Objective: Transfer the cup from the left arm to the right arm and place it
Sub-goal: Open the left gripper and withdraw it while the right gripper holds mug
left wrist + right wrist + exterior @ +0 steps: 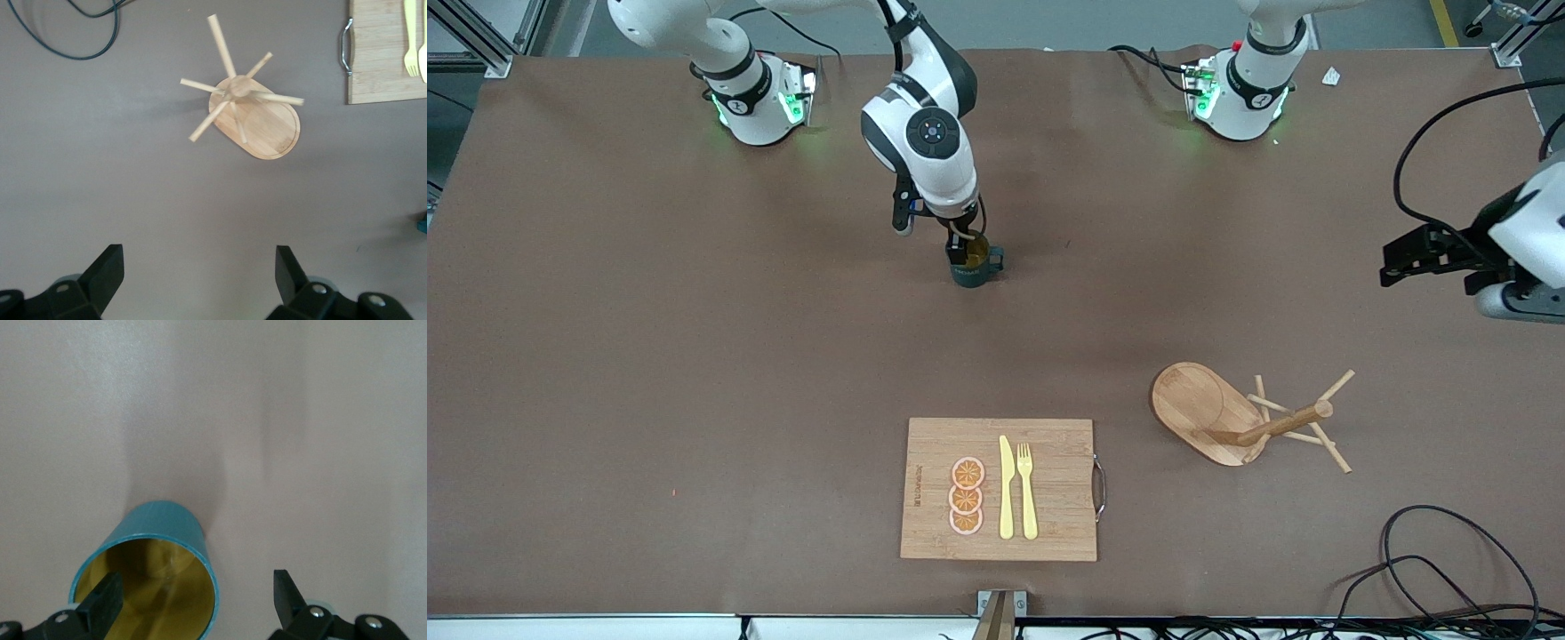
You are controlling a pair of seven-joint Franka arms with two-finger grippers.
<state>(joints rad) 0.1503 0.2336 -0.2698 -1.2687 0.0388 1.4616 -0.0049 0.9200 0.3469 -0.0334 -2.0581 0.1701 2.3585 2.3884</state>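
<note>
A: From the front we see the right gripper (967, 249) down at the cup (974, 264), which stands upright on the brown desk (694, 373) near the middle, well apart from the cutting board (1049, 444) that lies nearer the front camera. One finger seems to dip inside the rim. We cannot tell from here whether the cup is pinched.

B: The left gripper (1414, 262) waits in the air over the left arm's end of the desk. The upright wooden mug rack (1232, 418) stands near the board, toward that same end.

A: In the left wrist view, the left gripper (200, 277) has its fingers (103, 273) spread wide with nothing between them; below it are the rack (257, 117), a board corner (380, 60) and a yellow fork (410, 40).

B: In the right wrist view, the right gripper (193, 600) is spread too: one finger (103, 600) hangs inside the cup's (160, 533) mustard mouth, the other outside the wall, and neither visibly presses on it. We call that not yet grasped.

A: So we judge the cup not yet taken by the right arm. What comes next, it seems, is for the right gripper to close on it.
</note>
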